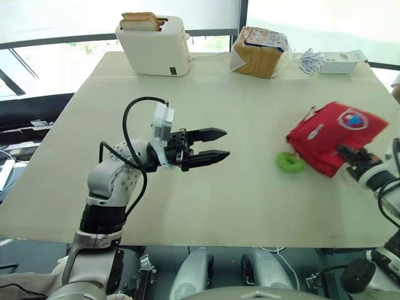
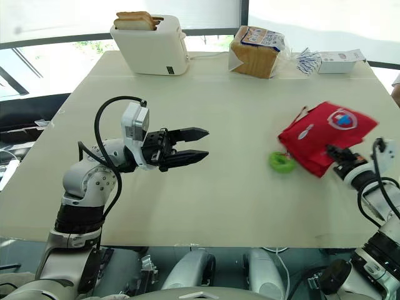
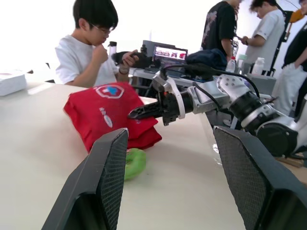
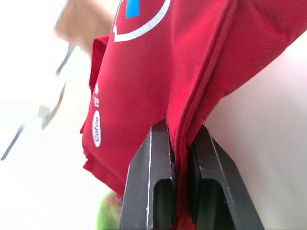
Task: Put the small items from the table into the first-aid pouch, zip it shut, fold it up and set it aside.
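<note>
My right gripper (image 1: pixel 349 154) is clamped on a doubled fold along the near edge of the red pouch (image 1: pixel 331 132), which sits close to the right edge of the table (image 1: pixel 237 200). I take that pinch to be for lifting or turning the pouch, since the end with the round badge seems raised off the table. My left gripper (image 1: pixel 222 144) hangs over the middle of the table, well apart from everything, with its jaws partly open and empty and pointing toward the pouch. I judge it is waiting there so it can steady the pouch. A green ring (image 1: pixel 290 162) lies on the table against the pouch's left corner, tied to its zip as a tag, so I reckon the packing is finished. I cannot tell whether the zip is open.

Along the far edge stand a toaster (image 1: pixel 156 47) with bread slices in it, a bagged loaf (image 1: pixel 257 53), and, near the far right corner, a white box (image 1: pixel 340 61) with the striped end of the loaf's bag beside it.

The right wrist view shows what the head views cannot: the cloth passes between my two fingers, and several layers are caught together. The left wrist view shows the pouch side on, plump and thick, with the ring tucked against its lower edge. It also shows a seated person just beyond the right edge of the table and others standing further back.
</note>
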You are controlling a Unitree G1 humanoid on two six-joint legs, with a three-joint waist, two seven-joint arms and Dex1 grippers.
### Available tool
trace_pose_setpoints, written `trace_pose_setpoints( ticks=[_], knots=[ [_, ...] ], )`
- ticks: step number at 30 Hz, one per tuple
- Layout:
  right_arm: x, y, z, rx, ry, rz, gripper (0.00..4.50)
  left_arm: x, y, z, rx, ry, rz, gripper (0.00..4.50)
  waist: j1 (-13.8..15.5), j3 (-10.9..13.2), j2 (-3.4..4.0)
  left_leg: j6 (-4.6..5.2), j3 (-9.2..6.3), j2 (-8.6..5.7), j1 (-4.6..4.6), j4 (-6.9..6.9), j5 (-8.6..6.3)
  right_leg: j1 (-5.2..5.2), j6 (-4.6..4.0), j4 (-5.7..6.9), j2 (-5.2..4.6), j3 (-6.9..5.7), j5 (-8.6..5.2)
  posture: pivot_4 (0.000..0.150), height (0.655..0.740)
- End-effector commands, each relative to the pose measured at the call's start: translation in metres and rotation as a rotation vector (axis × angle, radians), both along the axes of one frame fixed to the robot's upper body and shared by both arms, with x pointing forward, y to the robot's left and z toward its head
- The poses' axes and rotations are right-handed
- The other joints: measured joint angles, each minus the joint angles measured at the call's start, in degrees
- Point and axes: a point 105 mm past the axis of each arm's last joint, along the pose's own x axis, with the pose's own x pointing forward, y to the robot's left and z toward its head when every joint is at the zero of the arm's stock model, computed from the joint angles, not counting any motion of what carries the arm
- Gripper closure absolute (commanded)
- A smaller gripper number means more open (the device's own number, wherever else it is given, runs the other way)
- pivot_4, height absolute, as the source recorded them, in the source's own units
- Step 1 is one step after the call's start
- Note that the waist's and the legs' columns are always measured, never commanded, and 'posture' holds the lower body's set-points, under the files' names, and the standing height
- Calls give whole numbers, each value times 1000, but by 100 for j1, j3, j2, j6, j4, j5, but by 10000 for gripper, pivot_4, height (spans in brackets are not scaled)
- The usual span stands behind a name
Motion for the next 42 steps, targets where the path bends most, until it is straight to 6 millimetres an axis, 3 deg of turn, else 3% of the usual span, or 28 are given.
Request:
trace_pose_setpoints(
  ticks=[1,4,9,16,21,22,24,26,27,28,31,35,38,42],
  knots=[
    [-5,-27,21,-16,-101,-160,44379,-3,-10,16,-24,-73,4,14476,-16,0,0,-7,0,0,0,0,4,0,0,-1,0,0,0,1500,7400],
    [12,-54,19,79,-94,-313,44379,2,-25,21,-45,-90,36,14476,-55,0,0,-7,16,0,7,-1,7,0,2,7,1,13,2,1500,7400],
    [38,-77,3,198,-45,-398,44379,6,-39,35,-83,-130,49,14476,-83,1,7,-5,42,3,19,-11,9,0,3,10,5,35,2,1500,7400],
    [49,-90,-15,246,31,-447,44379,8,-50,50,-109,-172,37,14476,-58,0,5,2,56,7,10,-6,7,0,13,-1,8,49,9,1500,7400],
    [31,-83,-15,186,39,-385,24892,7,-50,44,-97,-149,27,14476,-24,0,5,6,54,7,7,-3,6,0,15,-2,8,49,9,1500,7400],
    [19,-84,-11,154,33,-384,18993,7,-50,43,-95,-147,28,14476,-26,0,5,6,49,7,2,-4,6,-1,15,-4,8,46,9,1500,7400],
    [-12,-81,0,18,31,-364,12814,9,-47,41,-86,-139,35,14476,-12,-1,7,6,48,8,-1,-5,6,-2,15,-4,8,45,9,1500,7400],
    [-46,-65,19,-176,6,-306,3172,12,-41,33,-67,-113,47,14476,61,-7,23,22,29,7,-10,-8,-4,-7,14,-8,8,36,8,1500,7400],
    [-59,-55,29,-261,-12,-274,409,13,-38,29,-58,-109,61,14476,71,-6,30,23,26,7,-11,-10,-4,-8,15,-9,9,35,8,1500,7400],
    [-67,-46,36,-317,-30,-247,409,15,-35,27,-53,-105,71,14476,48,-5,33,24,27,7,-9,-12,-5,-8,15,-10,9,37,8,1500,7400],
    [-86,-13,68,-535,-122,-140,0,17,-30,18,-23,-86,84,2225,-73,-4,31,30,43,8,4,-5,-7,-4,22,-2,10,53,13,1500,7400],
    [-81,36,87,-808,-222,36,0,17,-24,9,17,-62,86,649,-126,0,11,30,50,19,55,-10,-9,34,24,-9,37,66,11,1500,7400],
    [-69,73,81,-993,-253,226,0,19,-14,3,41,-39,114,649,-119,2,6,22,49,23,57,-21,-5,35,23,-15,42,68,10,1500,7400],
    [-54,109,70,-1109,-347,415,0,21,7,-6,68,10,188,649,-93,9,-6,5,47,23,54,-18,5,34,23,-19,37,67,10,1500,7400]
  ],
)
